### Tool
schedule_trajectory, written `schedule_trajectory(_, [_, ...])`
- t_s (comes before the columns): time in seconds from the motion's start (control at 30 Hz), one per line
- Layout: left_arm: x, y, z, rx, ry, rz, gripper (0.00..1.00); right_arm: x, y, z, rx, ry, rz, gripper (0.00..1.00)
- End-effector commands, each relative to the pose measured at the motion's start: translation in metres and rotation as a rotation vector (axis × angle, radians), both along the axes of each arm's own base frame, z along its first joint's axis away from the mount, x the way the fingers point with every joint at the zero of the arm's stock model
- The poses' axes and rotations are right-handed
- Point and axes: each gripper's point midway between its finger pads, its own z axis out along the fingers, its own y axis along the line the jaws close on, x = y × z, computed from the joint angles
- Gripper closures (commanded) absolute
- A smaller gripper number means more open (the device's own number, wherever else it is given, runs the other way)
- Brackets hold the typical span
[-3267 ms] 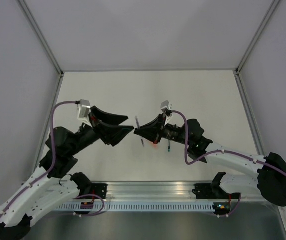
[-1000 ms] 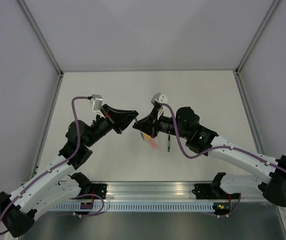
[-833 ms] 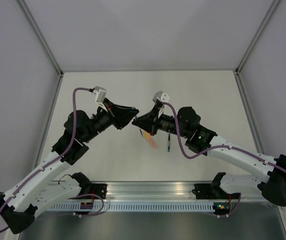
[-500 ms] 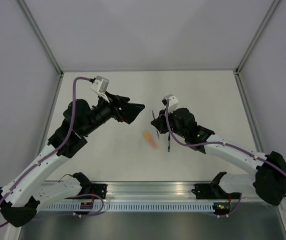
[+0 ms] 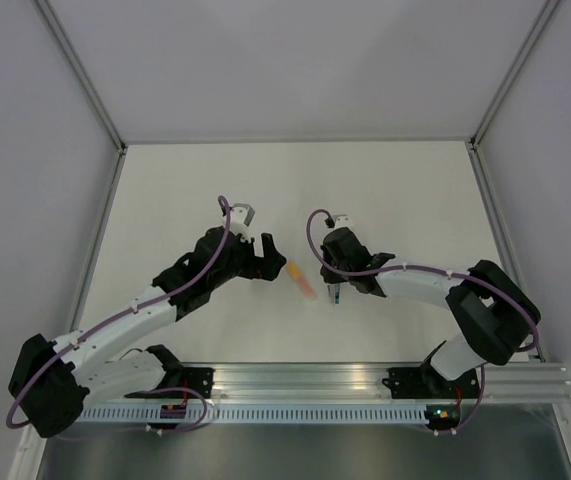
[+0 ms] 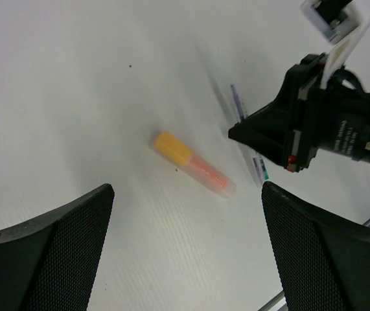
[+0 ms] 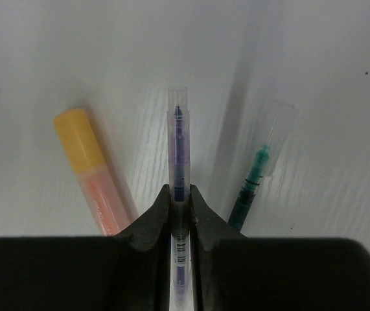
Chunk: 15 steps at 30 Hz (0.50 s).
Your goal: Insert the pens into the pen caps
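Pens are lying together near the middle of the white table (image 5: 395, 190) in the top view: the orange marker (image 5: 302, 281) is resting diagonally between the two grippers, and the green pen (image 5: 336, 294) is showing just right of it, beneath the right gripper (image 5: 333, 278). The left gripper (image 5: 268, 256) is sitting just left of the marker, apart from it. In the left wrist view, the left gripper (image 6: 186, 194) is hovering with its jaws wide apart and nothing between them; the marker, with its yellow cap (image 6: 172, 147) on the upper-left end, is lying in the centre of the frame. In the right wrist view, the right gripper (image 7: 179, 194) is clamping its jaws on the thin pen (image 7: 179, 139), with the marker lying to its left and the green pen to its right.
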Motion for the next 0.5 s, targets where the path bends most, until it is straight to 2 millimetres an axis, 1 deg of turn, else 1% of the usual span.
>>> schedule_trajectory(0.0, [0.009,0.000,0.032,-0.063,-0.118,0.018,0.00,0.013,0.002,0.007,0.025,-0.015,-0.068,0.82])
schedule_trajectory(0.03, [0.009,0.002,0.031,-0.057,-0.121,0.020,0.00,0.012,0.004,0.005,0.028,-0.008,-0.065,0.79])
schedule_trajectory(0.07, [0.008,0.003,0.035,-0.064,-0.131,0.020,0.00,0.011,0.005,0.004,0.030,-0.002,-0.060,0.75])
schedule_trajectory(0.13, [0.008,0.008,0.036,-0.062,-0.137,0.044,0.00,0.011,0.006,0.003,0.034,0.004,-0.053,0.74])
schedule_trajectory(0.17, [0.009,0.011,0.036,-0.061,-0.140,0.058,0.00,0.009,0.006,0.002,0.034,0.008,-0.053,0.70])
schedule_trajectory(0.2, [0.010,0.013,0.039,-0.066,-0.152,0.070,0.00,0.009,0.006,0.002,0.035,0.009,-0.052,0.68])
schedule_trajectory(0.3, [0.010,0.018,0.041,-0.062,-0.165,0.083,0.00,0.009,0.005,0.008,0.037,0.004,-0.053,0.63])
schedule_trajectory(0.33, [0.009,0.018,0.041,-0.060,-0.166,0.083,0.00,0.009,0.004,0.013,0.038,-0.001,-0.054,0.62])
schedule_trajectory(0.4, [0.009,0.019,0.040,-0.059,-0.169,0.086,0.00,0.014,0.004,0.028,0.039,-0.029,-0.061,0.55])
schedule_trajectory(0.43, [0.009,0.019,0.040,-0.055,-0.171,0.085,0.00,0.013,0.002,0.039,0.035,-0.039,-0.060,0.49])
schedule_trajectory(0.47, [0.009,0.019,0.040,-0.056,-0.173,0.083,0.00,0.020,0.005,0.057,0.050,-0.072,-0.065,0.43])
